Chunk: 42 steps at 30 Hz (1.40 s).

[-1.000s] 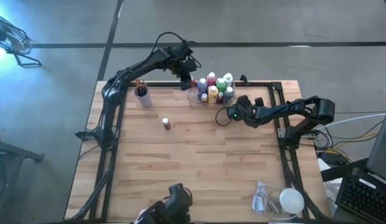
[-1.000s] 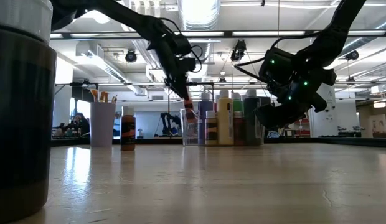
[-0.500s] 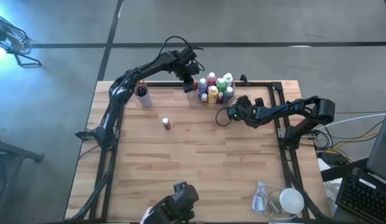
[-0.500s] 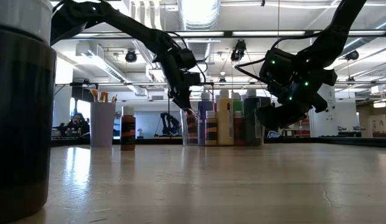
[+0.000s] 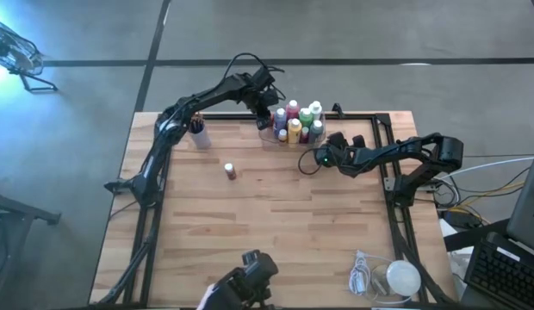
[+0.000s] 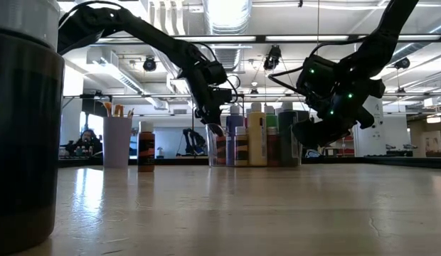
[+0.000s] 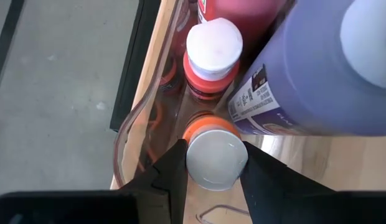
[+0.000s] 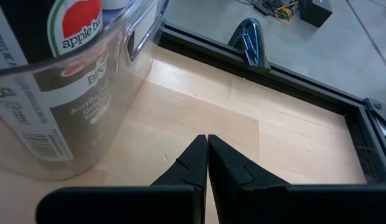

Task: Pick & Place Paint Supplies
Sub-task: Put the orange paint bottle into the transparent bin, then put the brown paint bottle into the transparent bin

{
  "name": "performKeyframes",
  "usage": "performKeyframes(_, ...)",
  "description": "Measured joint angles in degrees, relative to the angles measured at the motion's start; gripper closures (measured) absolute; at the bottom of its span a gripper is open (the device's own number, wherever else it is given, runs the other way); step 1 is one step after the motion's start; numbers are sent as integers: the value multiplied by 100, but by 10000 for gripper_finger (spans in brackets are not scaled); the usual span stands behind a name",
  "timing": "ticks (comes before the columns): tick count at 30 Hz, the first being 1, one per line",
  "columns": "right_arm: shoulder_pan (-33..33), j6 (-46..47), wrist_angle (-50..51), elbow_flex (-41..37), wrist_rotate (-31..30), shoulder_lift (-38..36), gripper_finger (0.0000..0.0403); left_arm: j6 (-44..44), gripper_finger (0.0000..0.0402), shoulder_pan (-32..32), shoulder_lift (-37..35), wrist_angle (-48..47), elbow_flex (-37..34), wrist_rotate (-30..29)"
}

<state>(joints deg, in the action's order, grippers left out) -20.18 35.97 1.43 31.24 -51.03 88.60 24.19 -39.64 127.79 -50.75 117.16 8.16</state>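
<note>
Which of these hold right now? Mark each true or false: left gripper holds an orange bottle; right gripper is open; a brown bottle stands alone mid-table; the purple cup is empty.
1. The left gripper is closed on an orange bottle over the clear tray. True.
2. The right gripper is open. False: its fingers are pressed shut, holding nothing.
3. A brown bottle stands alone on the table. True.
4. The purple cup is empty. False: paintbrushes stand in it.
</note>
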Motion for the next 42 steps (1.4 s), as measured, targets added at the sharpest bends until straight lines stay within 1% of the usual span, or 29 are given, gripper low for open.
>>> performKeyframes(4,0,2,0,-2,0,0,394,-34,270,0,24,-5,2,8)
performKeyframes(13,0,0,-1,-9,0,0,394,-184,221,9,44,-74,101,-16)
performKeyframes(17,0,-11,-2,-13,-2,0,394,-137,203,24,55,-225,198,-203)
performKeyframes(20,-2,-9,2,-47,-2,0,394,-86,200,33,21,-647,401,-477)
performKeyframes(22,-2,-8,2,-67,-2,0,394,-103,200,35,-74,-1107,619,-693)
performKeyframes(26,-52,-6,-6,-68,-2,0,394,-195,203,51,-220,-2052,1301,-994)
performKeyframes(28,-72,-4,-7,-68,-2,0,394,-349,202,78,-232,-2538,1715,-1032)
performKeyframes(29,-74,0,-9,-68,-2,0,394,-473,202,104,-270,-2639,1791,-1038)
performKeyframes(32,-72,2,-10,-72,0,0,394,-589,205,201,-816,-2547,1347,-1134)
performKeyframes(36,-72,2,-15,-74,-2,0,394,-641,211,371,-1537,-2482,993,-1283)
performKeyframes(41,-71,-9,-4,-74,13,0,394,-1378,218,702,-2296,-2515,728,-1216)
performKeyframes(42,-57,-11,49,-74,104,-27,394,-1469,219,782,-2444,-2512,652,-1214)
